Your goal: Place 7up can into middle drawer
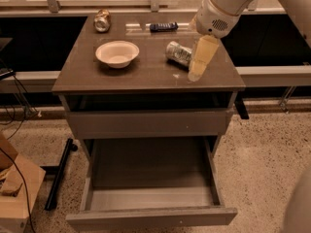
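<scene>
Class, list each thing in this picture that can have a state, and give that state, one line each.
7up can: on its side on the cabinet top, not held.
Middle drawer: pulled open, nothing in it.
Upper drawer: shut.
Bowl: upright, empty.
Far can: seems on its side.
End effector: beside the 7up can, low over the cabinet top, holding nothing.
</scene>
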`<state>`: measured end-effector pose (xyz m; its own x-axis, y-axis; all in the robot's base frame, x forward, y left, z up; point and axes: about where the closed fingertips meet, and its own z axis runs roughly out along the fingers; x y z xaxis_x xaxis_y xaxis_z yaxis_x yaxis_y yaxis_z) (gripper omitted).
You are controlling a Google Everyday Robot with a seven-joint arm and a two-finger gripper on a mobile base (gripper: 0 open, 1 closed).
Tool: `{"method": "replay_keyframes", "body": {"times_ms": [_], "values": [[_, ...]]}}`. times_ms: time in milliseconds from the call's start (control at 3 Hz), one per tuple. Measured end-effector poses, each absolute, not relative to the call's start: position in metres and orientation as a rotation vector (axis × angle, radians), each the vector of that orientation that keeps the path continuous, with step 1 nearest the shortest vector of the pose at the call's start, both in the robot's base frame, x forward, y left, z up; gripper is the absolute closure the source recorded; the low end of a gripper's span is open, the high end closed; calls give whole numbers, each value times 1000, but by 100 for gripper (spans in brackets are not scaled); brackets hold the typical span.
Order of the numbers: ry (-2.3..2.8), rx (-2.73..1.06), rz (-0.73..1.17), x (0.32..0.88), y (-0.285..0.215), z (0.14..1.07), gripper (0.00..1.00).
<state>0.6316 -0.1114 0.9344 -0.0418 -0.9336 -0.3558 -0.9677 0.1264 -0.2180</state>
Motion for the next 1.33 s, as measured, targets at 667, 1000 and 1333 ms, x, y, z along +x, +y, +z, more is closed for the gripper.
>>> {"method": "replay_keyframes", "body": {"times_ms": [667,1000,1333], "values": [[2019,-1822,154,681,-106,917,0],[2017,-1772,206,699,-102,909,0],[2028,-1658,309,716,-99,897,0]]}}
